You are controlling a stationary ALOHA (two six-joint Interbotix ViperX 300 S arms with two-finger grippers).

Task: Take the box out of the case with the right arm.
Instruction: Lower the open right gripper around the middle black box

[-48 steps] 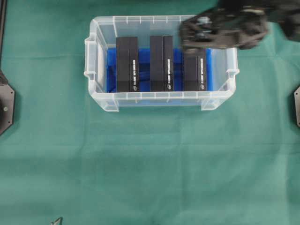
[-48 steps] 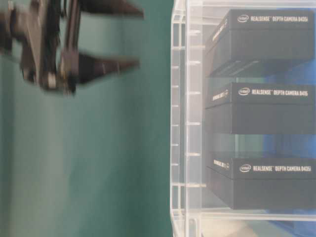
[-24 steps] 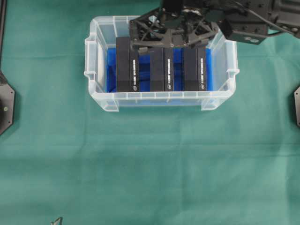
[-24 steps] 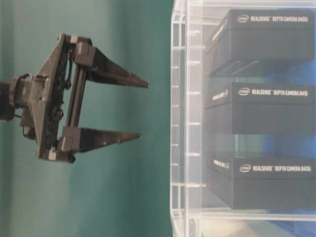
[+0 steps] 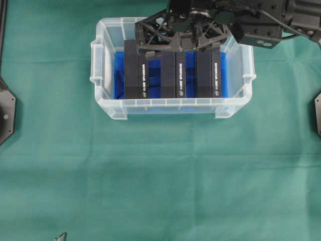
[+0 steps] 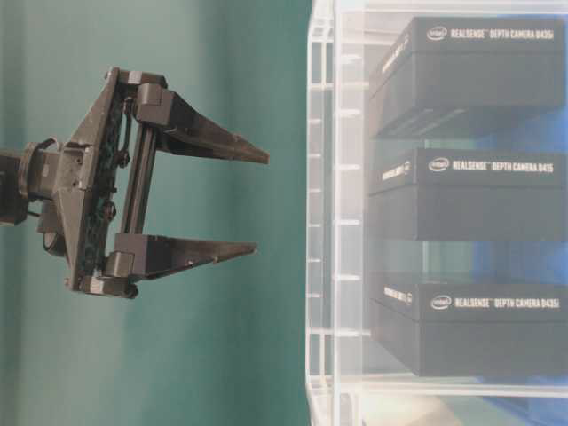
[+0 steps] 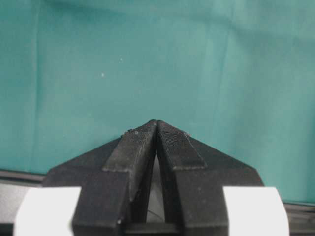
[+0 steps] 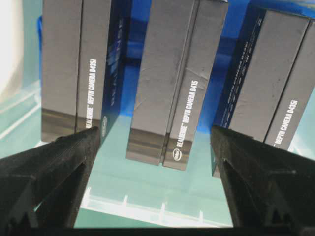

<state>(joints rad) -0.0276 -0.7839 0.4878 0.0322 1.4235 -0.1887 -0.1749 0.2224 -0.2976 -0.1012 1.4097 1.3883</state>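
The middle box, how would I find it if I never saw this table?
Look for the clear case with the blue bottom on the green cloth. Three black boxes stand in a row inside. The middle box has a box on each side, and its label ends in D415, while the others end in D435i.

robot lab bench setup
green cloth-covered desk (image 5: 160, 170), arm bases at both edges, realsense depth camera boxes (image 6: 470, 191) in a clear tub (image 5: 103, 75).
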